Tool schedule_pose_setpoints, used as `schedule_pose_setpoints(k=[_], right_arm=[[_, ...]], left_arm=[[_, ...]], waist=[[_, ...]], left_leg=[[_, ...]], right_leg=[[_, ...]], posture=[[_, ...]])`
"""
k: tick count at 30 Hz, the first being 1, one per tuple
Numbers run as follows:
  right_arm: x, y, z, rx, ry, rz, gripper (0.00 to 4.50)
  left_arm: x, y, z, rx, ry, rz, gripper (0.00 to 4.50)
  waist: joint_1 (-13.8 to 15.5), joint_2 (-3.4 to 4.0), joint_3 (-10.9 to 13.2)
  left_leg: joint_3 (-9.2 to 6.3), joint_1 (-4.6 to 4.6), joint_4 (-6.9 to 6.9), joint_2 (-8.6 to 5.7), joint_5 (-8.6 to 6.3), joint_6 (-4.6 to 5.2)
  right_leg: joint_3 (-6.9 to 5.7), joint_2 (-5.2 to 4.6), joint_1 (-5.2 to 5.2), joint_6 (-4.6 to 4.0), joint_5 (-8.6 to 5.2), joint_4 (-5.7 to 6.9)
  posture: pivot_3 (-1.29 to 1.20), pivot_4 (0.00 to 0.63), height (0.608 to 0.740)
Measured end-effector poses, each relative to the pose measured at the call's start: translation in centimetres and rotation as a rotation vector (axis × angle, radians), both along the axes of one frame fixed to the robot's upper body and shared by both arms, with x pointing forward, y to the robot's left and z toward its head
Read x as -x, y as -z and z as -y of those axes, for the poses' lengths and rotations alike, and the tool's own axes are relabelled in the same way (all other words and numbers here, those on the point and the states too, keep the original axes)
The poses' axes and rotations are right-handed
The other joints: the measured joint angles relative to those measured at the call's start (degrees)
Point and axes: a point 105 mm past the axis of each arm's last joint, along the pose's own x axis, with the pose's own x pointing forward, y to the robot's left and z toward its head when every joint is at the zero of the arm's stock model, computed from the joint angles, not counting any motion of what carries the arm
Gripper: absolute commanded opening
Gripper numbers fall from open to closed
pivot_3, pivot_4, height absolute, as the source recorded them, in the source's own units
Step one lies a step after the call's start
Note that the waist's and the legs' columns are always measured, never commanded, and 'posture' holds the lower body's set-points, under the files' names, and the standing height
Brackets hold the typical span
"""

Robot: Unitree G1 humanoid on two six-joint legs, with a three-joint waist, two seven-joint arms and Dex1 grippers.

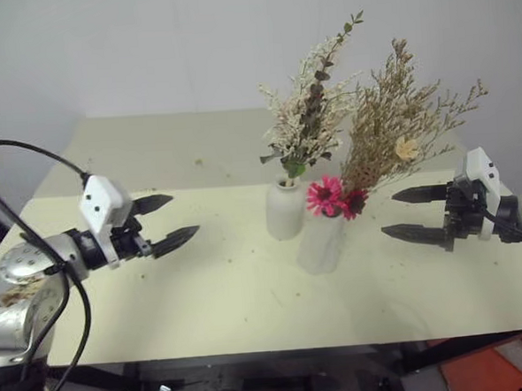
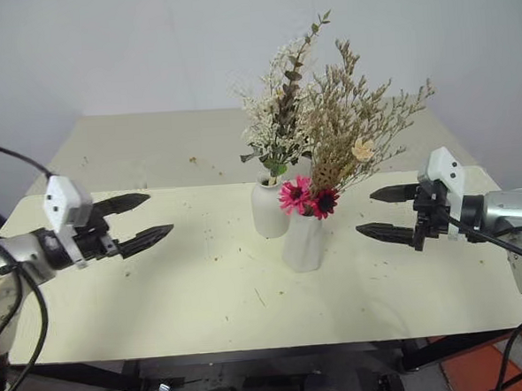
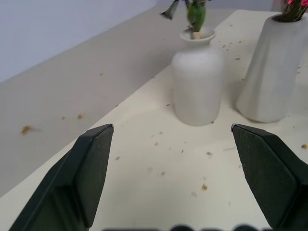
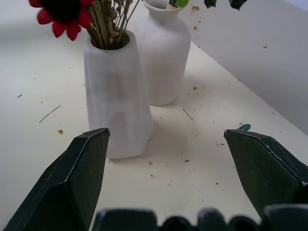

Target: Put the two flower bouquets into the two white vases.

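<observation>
Left hand [image 1: 163,223]: being held with its two black fingers spread apart, nothing between them, above the near left part of the surface [image 1: 205,296], well apart from the vases.
Right hand [image 1: 410,213]: being held with fingers apart and empty, near the tapered vase on its right side, not touching it.
Tapered vase [image 1: 321,242]: being seen upright near the middle of the surface, closer to the front edge than the other vase; the tan grasses with pink-red daisies [image 1: 390,134] are being carried in its mouth.
Round vase [image 1: 284,210]: being seen upright just beside and behind the tapered one; the cream-white sprigs with dark leaves [image 1: 309,113] are being held in its narrow neck.
Surface: being dotted with small dried crumbs around both vases.
</observation>
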Motion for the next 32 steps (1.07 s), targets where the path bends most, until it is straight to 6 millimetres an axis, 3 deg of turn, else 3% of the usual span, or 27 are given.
schedule_pose_setpoints(k=[7, 11, 14, 21, 32], right_arm=[[-0.6, 0.2, -0.2, -0.004, 0.009, 0.031, 4.50], [-0.3, 1.7, -0.5, -0.029, 0.025, 0.035, 4.50], [-0.1, 2.8, -0.7, -0.052, 0.041, 0.031, 4.50], [0.0, 2.2, -0.3, -0.067, 0.059, 0.081, 4.50], [0.5, 3.1, -0.2, -0.062, 0.066, 0.029, 4.50]], left_arm=[[2.9, 1.2, -1.1, -0.007, -0.019, -0.051, 4.28], [3.6, 1.2, -1.6, -0.004, -0.064, -0.040, 4.28], [3.9, 1.6, -1.7, 0.025, -0.084, -0.048, 4.28], [4.1, 1.8, -1.5, 0.031, -0.089, -0.054, 4.28], [4.5, 2.2, -1.2, 0.067, -0.063, -0.095, 4.28]], waist=[[0.11, 0.00, 0.00], [0.16, -0.01, 0.00], [0.11, -0.01, 0.00], [-0.01, 0.00, 0.00], [-0.06, -0.01, -0.01]], left_leg=[[0.01, -0.01, 0.00, 0.03, 0.00, 0.00], [0.01, 0.01, -0.01, 0.04, -0.01, 0.00], [0.02, 0.01, 0.00, 0.03, 0.00, 0.00], [0.03, 0.07, -0.01, 0.05, -0.01, 0.00], [0.04, 0.08, -0.01, 0.05, -0.01, 0.00]], right_leg=[[-0.02, 0.00, -0.01, -0.03, -0.01, 0.00], [-0.02, 0.00, 0.01, -0.03, -0.02, -0.01], [0.00, 0.00, 0.00, -0.03, -0.01, 0.01], [0.00, 0.02, 0.02, -0.04, -0.02, 0.03], [0.01, 0.02, 0.02, -0.05, -0.02, 0.04]], posture=[[0.00, 0.150, 0.740], [0.00, 0.150, 0.740], [0.00, 0.150, 0.740], [0.00, 0.150, 0.740], [0.00, 0.150, 0.740]])
